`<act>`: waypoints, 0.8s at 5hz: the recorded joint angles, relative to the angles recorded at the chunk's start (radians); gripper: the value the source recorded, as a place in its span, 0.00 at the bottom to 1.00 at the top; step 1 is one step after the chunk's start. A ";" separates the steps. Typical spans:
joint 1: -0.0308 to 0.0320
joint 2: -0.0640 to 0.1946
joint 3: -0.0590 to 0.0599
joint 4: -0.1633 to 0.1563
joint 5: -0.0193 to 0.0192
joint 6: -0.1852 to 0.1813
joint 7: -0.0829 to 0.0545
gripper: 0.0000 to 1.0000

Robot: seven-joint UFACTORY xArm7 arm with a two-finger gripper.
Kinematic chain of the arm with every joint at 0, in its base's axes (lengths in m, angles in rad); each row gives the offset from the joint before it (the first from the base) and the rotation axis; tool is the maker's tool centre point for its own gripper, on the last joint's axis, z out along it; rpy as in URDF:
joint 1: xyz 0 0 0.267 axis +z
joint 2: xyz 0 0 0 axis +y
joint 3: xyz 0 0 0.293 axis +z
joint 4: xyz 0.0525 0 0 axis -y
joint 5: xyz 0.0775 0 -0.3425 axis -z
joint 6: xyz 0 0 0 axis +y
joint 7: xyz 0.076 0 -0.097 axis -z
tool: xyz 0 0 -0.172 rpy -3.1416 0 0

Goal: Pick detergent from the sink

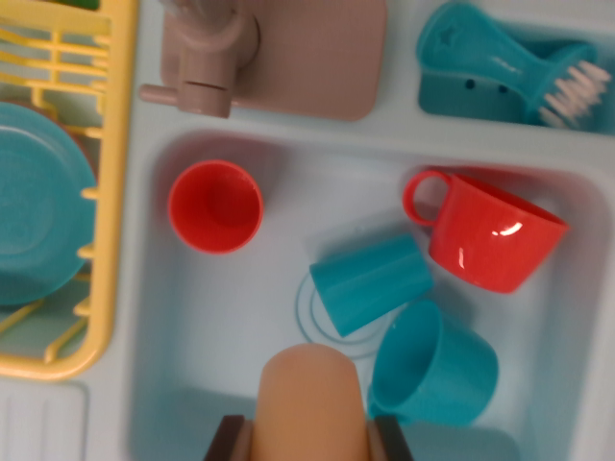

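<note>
Clamped between the gripper (309, 444) fingers at bottom centre: peach detergent bottle (310, 399), lift step in hand; just beyond, teal cups (373, 280) and red mug (490, 240) in the sink (216, 317), faucet (207, 58) farthest; next, straight raise clear of cups, grip kept firm.

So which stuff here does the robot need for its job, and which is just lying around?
For the job:
- peach detergent bottle
- end effector, shut on it
- sink

Just lying about:
- red cup
- red mug
- two teal cups
- brush
- teal plate
- faucet
</note>
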State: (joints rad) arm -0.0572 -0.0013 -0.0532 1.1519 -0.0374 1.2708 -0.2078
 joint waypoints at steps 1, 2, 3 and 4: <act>0.0004 -0.013 0.000 0.034 -0.0001 0.047 -0.001 1.00; 0.0004 -0.013 0.000 0.034 -0.0001 0.047 -0.001 1.00; 0.0007 -0.026 0.000 0.066 -0.0001 0.092 -0.002 1.00; 0.0010 -0.038 0.001 0.097 -0.0002 0.135 -0.003 1.00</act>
State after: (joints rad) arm -0.0562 -0.0393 -0.0526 1.2487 -0.0375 1.4055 -0.2105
